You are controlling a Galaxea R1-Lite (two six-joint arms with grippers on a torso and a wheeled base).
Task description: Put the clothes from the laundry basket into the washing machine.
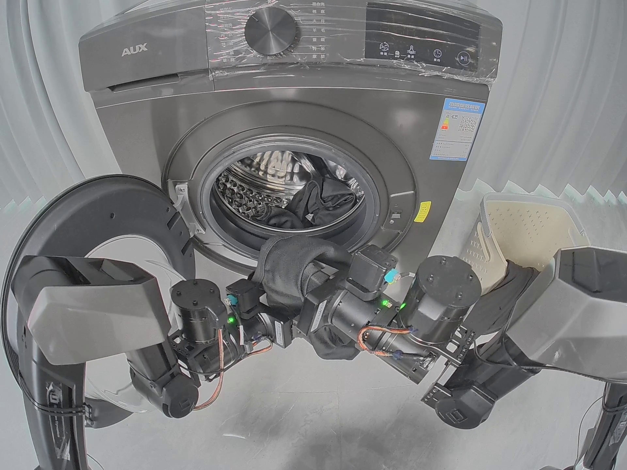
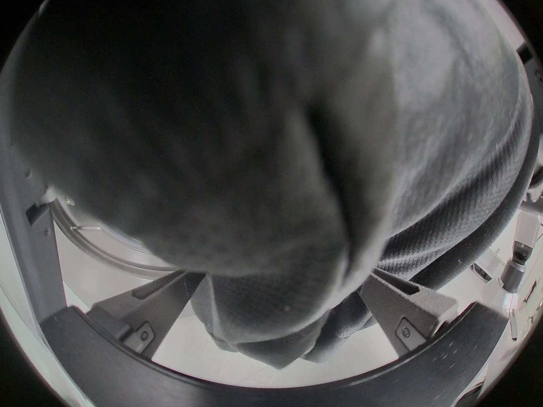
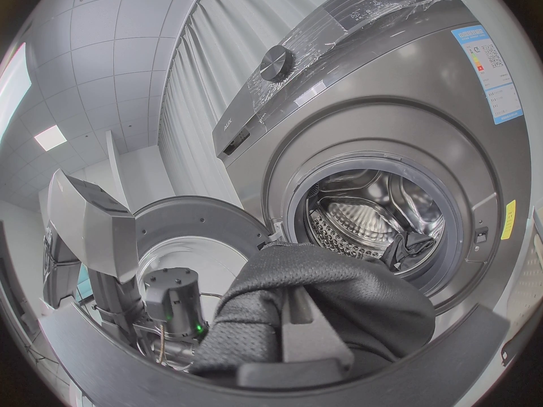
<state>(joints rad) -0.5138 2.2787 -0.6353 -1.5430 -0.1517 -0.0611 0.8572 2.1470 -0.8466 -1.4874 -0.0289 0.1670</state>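
A dark knit garment is bunched just below the open mouth of the washing machine. My right gripper is shut on it, with the cloth wrapped round the closed fingers. My left gripper sits under the same bundle. Its fingers stand wide apart, and the garment drapes over and hangs between them. Another dark piece of clothing lies inside the steel drum. The cream laundry basket stands at the right, and dark clothes hang over its near rim.
The round door is swung fully open to the left, close beside my left arm. Pale curtains hang behind the machine. Grey floor lies in front of it.
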